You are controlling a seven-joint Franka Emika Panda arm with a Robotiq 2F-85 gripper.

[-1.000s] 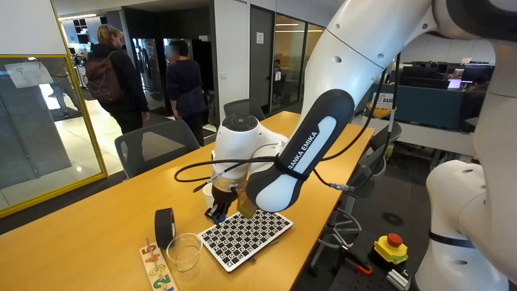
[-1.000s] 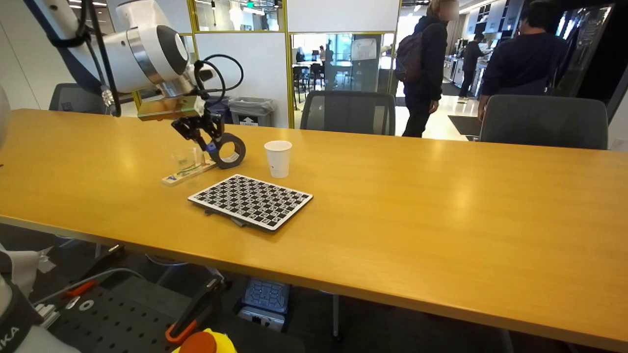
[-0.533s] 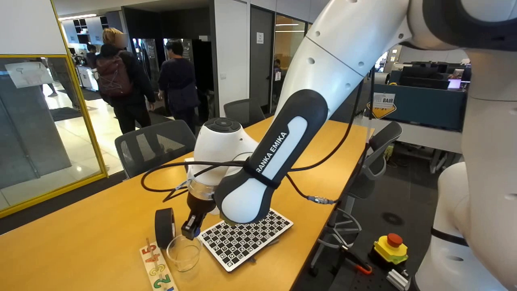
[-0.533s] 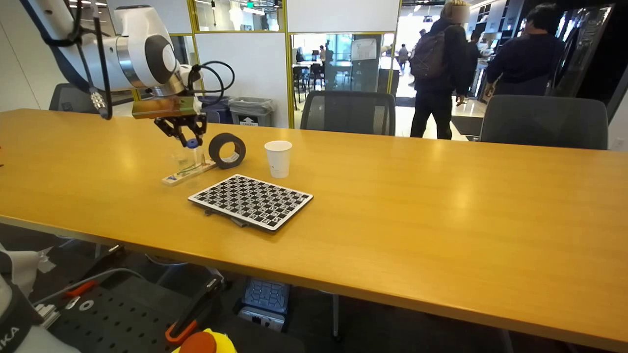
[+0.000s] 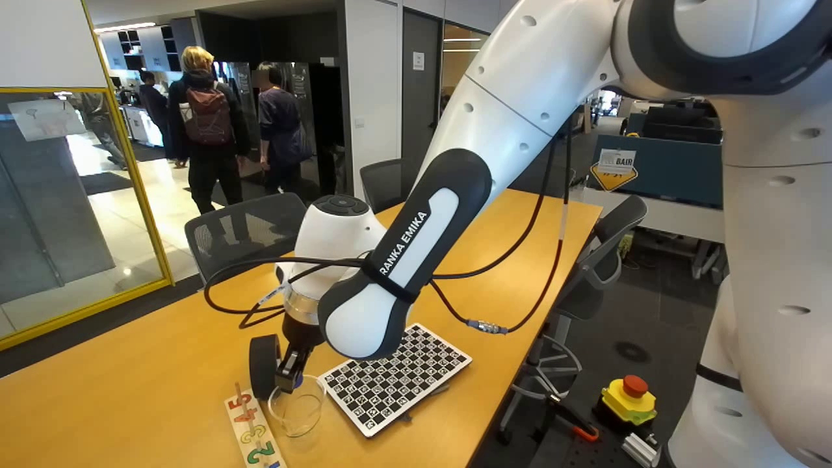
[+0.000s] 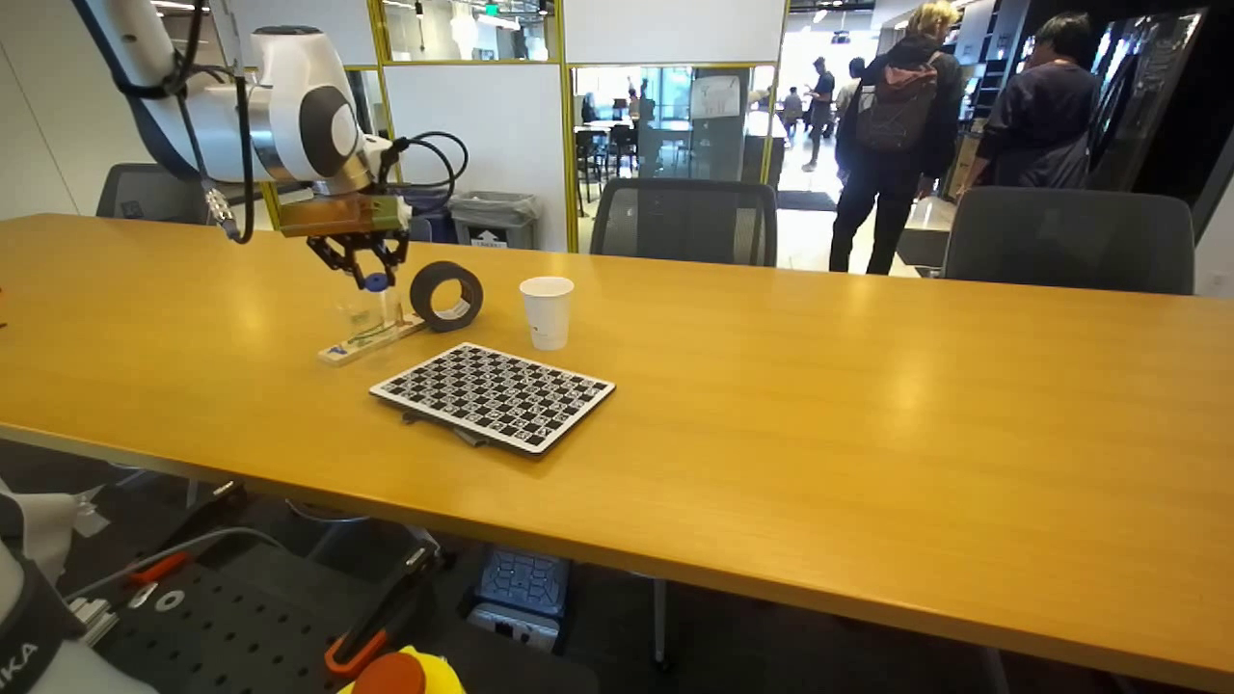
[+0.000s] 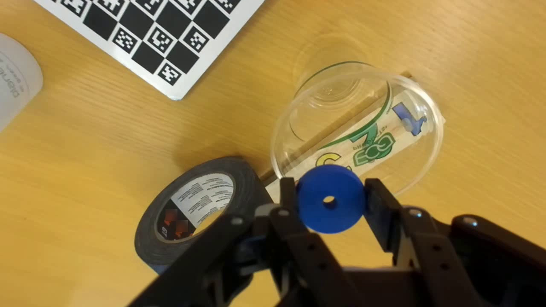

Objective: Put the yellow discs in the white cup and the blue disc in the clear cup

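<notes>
My gripper [image 7: 330,192] is shut on the blue disc [image 7: 330,180], with one finger against each side of it. The disc's flat face with a small centre hole faces the wrist camera. In an exterior view the gripper [image 5: 290,380] is over the far rim of the clear cup [image 5: 298,416]. The clear cup [image 7: 313,96] stands upright on the table, and its near rim passes behind the disc in the wrist view. The white cup [image 6: 548,316] stands upright behind the checkerboard, partly in the wrist view [image 7: 17,81]. The yellow discs are hidden or out of view.
A black tape roll [image 5: 263,367] stands on edge close beside the gripper and clear cup. A wooden number board [image 5: 250,429] lies by the cup. The checkerboard [image 6: 492,395] lies on the table. A yellow-and-red button box [image 5: 628,400] and chairs are off the table.
My gripper has moved with the blue disc from near the far edge of the checkerboard to over the clear cup. In the last half second it moved only slightly. The cups stayed put.
</notes>
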